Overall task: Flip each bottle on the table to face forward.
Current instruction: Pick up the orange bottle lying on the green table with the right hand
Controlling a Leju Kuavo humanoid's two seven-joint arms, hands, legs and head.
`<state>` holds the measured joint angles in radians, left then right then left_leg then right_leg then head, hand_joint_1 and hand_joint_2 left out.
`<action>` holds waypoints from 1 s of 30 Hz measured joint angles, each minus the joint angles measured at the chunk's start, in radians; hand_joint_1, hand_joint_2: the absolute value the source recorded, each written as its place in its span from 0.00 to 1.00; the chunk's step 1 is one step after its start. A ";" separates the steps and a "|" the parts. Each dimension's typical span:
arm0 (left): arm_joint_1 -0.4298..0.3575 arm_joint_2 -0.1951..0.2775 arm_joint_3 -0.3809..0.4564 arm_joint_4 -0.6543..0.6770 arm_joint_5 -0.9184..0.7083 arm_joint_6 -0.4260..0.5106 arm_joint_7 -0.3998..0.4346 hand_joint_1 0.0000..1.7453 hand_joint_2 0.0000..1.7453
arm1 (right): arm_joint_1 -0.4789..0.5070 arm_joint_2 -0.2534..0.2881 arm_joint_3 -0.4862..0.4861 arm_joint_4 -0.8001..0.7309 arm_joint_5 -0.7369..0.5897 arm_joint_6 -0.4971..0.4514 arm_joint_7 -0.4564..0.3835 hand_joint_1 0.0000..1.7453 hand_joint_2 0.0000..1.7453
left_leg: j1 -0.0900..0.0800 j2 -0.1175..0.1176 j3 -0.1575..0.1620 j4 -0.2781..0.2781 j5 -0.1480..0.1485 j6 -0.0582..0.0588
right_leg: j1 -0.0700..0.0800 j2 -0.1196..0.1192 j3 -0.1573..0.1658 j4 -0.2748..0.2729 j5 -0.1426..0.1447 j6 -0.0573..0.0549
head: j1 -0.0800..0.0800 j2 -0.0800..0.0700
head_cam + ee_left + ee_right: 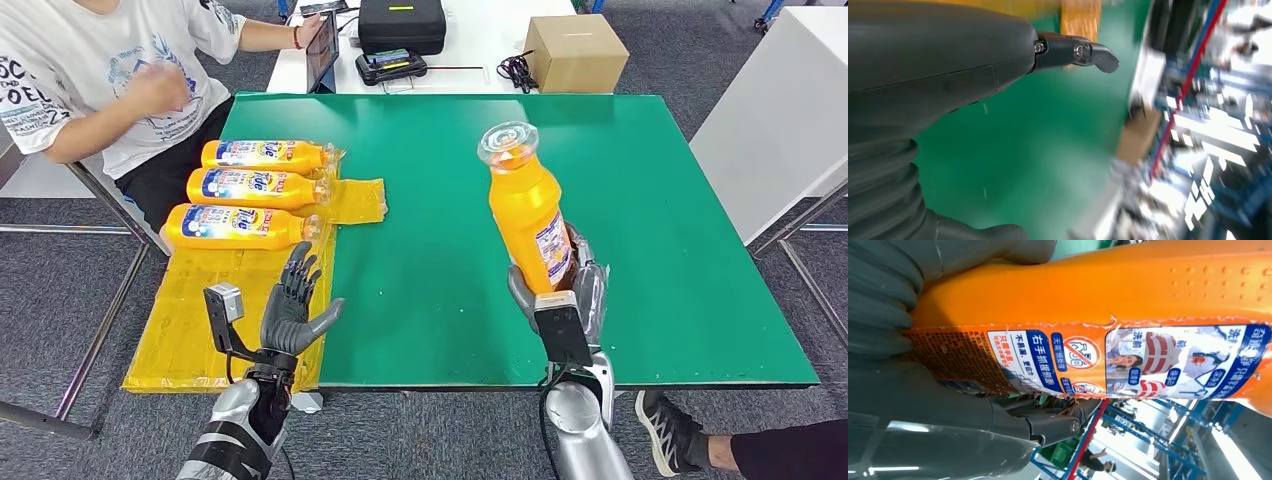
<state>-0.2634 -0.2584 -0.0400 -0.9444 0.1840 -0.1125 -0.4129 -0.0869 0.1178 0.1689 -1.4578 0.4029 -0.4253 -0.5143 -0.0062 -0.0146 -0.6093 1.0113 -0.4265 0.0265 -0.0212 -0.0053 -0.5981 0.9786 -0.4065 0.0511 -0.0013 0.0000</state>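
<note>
Above the green table (650, 200), upright orange bottle (527, 215), cap up

The head view looks down and forward over the whole green bench (640, 230). The left wrist view sits close behind its hand (938, 70), sharing that green surface. The right wrist view presses near a bottle (1128, 305).

The robot has two shiny silver arms (578, 425) with black cables running along them. Each wrist wears a small box. The left hand (293, 303) and right hand (570, 290) are dark grey, with thick thumbs, soft ribbed covers and tiny silver screws.
</note>
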 joint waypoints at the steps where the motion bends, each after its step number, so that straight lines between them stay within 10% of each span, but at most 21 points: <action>1: 0.000 0.000 -0.005 0.001 0.021 -0.021 0.006 0.00 1.00 | 0.005 0.003 -0.002 0.004 0.005 0.003 -0.007 1.00 1.00 | 0.000 0.000 0.000 0.000 0.000 0.000 | 0.000 0.000 0.000 0.000 0.000 0.000 | 0.000 0.000; 15: -0.001 0.006 -0.056 0.006 0.077 -0.096 0.020 0.00 1.00 | 0.025 0.039 0.002 0.088 0.049 0.050 -0.033 1.00 1.00 | 0.000 0.001 0.000 0.000 0.000 0.000 | 0.000 0.000 0.000 0.000 0.000 0.000 | 0.000 0.000; 30: -0.006 0.007 -0.147 -0.005 0.006 -0.060 -0.008 0.00 1.00 | -0.047 0.161 0.218 0.416 0.072 0.094 -0.055 1.00 1.00 | 0.001 0.001 0.000 0.000 0.000 0.000 | 0.001 0.001 0.000 0.000 0.000 0.000 | 0.000 0.000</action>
<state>-0.2691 -0.2509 -0.1873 -0.9493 0.1901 -0.1722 -0.4205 -0.1343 0.2791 0.3872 -1.0418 0.4748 -0.3310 -0.5697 -0.0053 -0.0133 -0.6091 1.0109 -0.4263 0.0263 -0.0207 -0.0046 -0.5980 0.9790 -0.4066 0.0509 -0.0011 0.0000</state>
